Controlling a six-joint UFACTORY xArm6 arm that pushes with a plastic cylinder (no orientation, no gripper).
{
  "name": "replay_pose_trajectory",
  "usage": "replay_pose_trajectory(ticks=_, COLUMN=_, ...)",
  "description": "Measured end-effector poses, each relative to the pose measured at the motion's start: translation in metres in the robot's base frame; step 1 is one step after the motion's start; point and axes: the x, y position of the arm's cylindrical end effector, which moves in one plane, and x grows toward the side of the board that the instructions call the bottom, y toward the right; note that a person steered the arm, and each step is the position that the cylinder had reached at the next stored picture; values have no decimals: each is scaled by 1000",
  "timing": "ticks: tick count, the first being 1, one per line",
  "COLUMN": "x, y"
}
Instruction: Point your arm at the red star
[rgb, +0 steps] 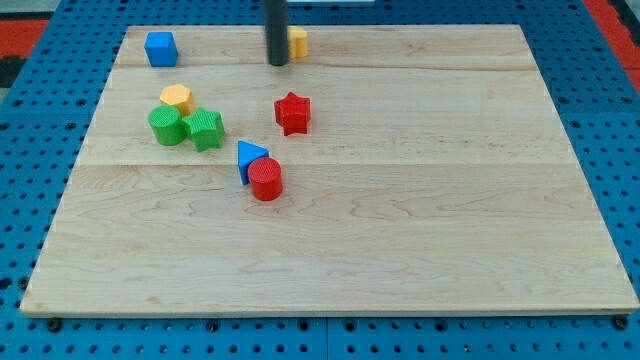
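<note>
The red star lies on the wooden board, left of centre in the upper half. My tip stands near the view's top, above the star and slightly to its left, about a block's width of bare board between them. A yellow block sits just to the right of the rod, partly hidden by it.
A blue cube is at the top left. A yellow hexagon, a green cylinder and a green star cluster at the left. A blue triangle touches a red cylinder below the star.
</note>
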Motion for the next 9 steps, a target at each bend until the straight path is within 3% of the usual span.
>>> replay_pose_trajectory(ticks=1, x=-38, y=2)
replay_pose_trajectory(ticks=2, x=-49, y=48)
replay_pose_trajectory(ticks=3, x=-38, y=42)
replay_pose_trajectory(ticks=4, x=-13, y=-22)
replay_pose_trajectory(ticks=5, x=-11, y=-45)
replay_pose_trajectory(ticks=9, x=-11, y=-46)
